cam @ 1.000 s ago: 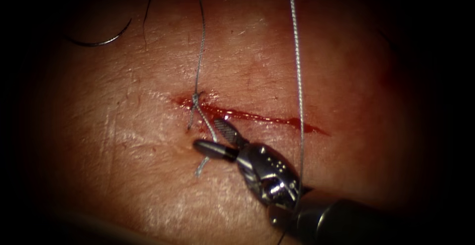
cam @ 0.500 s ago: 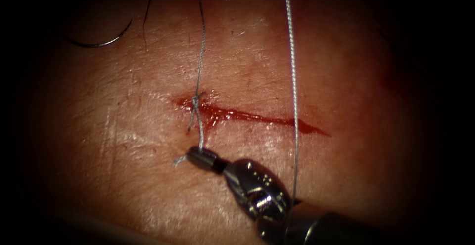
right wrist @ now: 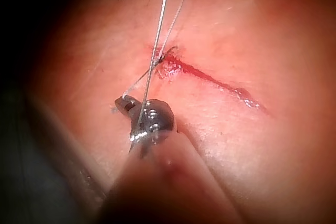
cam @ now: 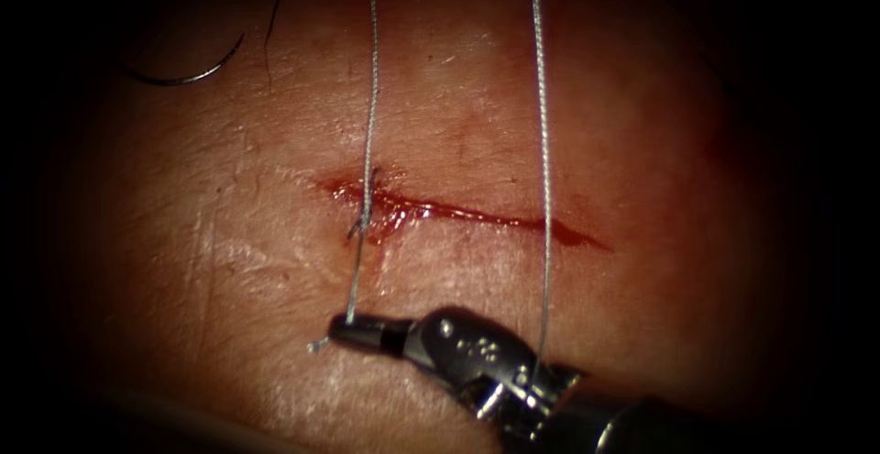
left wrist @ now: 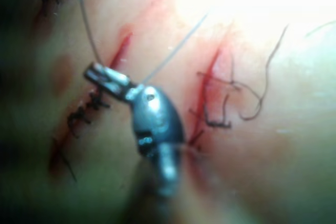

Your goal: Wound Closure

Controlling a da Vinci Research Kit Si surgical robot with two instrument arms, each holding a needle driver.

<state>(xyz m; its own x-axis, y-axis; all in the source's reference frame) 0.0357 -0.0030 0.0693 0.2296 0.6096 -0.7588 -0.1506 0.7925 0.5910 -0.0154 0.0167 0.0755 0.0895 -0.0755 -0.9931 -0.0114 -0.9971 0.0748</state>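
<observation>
Clamping braided thread [cam: 369, 96], right hand [cam: 353, 329]

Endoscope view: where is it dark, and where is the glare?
Endoscope view: light falls centrally on the tissue, edges dark; glints by the right hand, shut on thread; needle lies free, upper left. Left wrist view: strongly lit; left hand grips thread.

Bright pool of light, dark surround

In the endoscope view, light pools on the tissue [cam: 275, 234] around the cut [cam: 458, 211] and fades to black well away from it. Glints mark the right tool [cam: 341, 327] and the thread [cam: 369, 96]. Glare whitens tissue in the left wrist view.
</observation>
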